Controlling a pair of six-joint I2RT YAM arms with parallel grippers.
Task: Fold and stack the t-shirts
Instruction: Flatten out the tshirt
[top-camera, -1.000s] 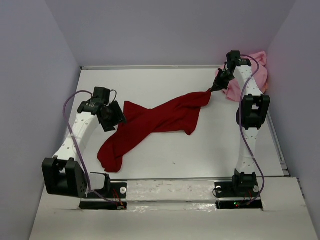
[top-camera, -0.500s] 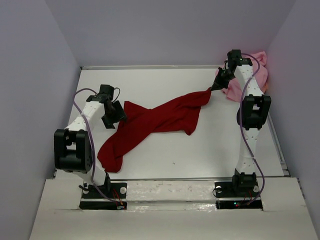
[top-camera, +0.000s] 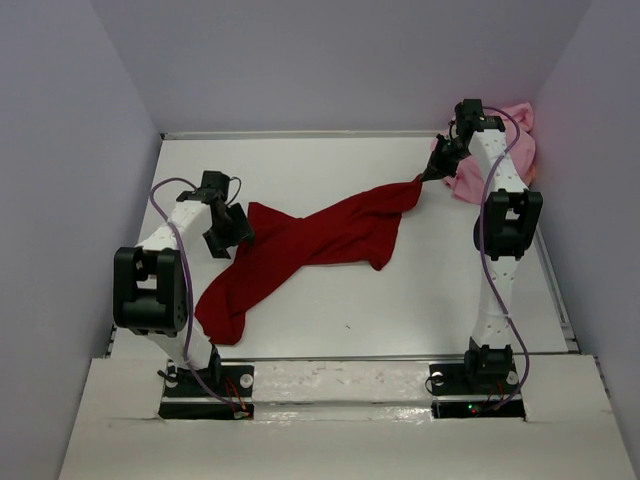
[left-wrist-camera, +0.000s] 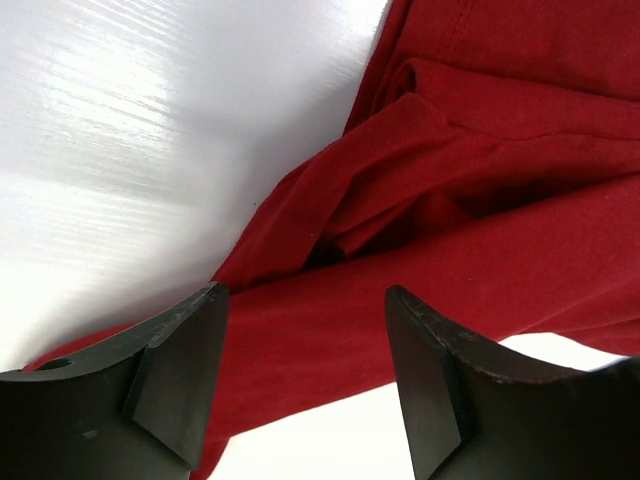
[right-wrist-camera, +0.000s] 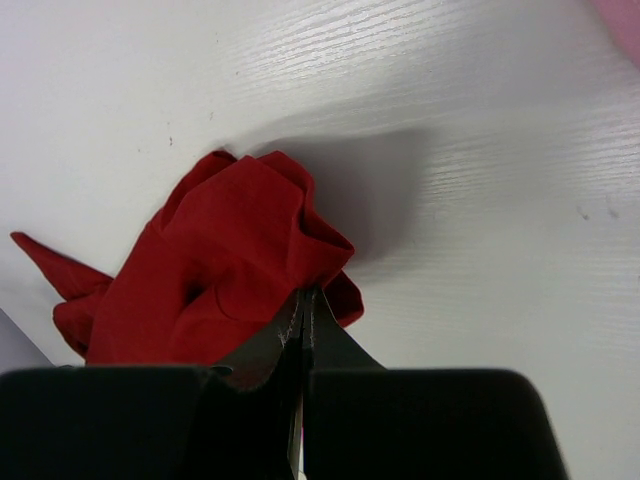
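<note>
Jaws on right: found clamped on a corner of red shirt (top-camera: 300, 250), beside pink shirt (top-camera: 520, 120) heaped far right. Jaws on left: found spread, empty, re-angled over red shirt's left edge, mid-tabletop (top-camera: 330, 170). Judged second grasp near, folding not begun. Read no labels or writing.

Pale lavender walls boxed the scene in on 3 sides: back wall (top-camera: 340, 60), left wall (top-camera: 60, 200), right wall (top-camera: 600, 220). The white table (top-camera: 330, 165) shone under soft, even light, with a few dark specks showing. A white board (top-camera: 340, 440) ran along its near edge.
</note>
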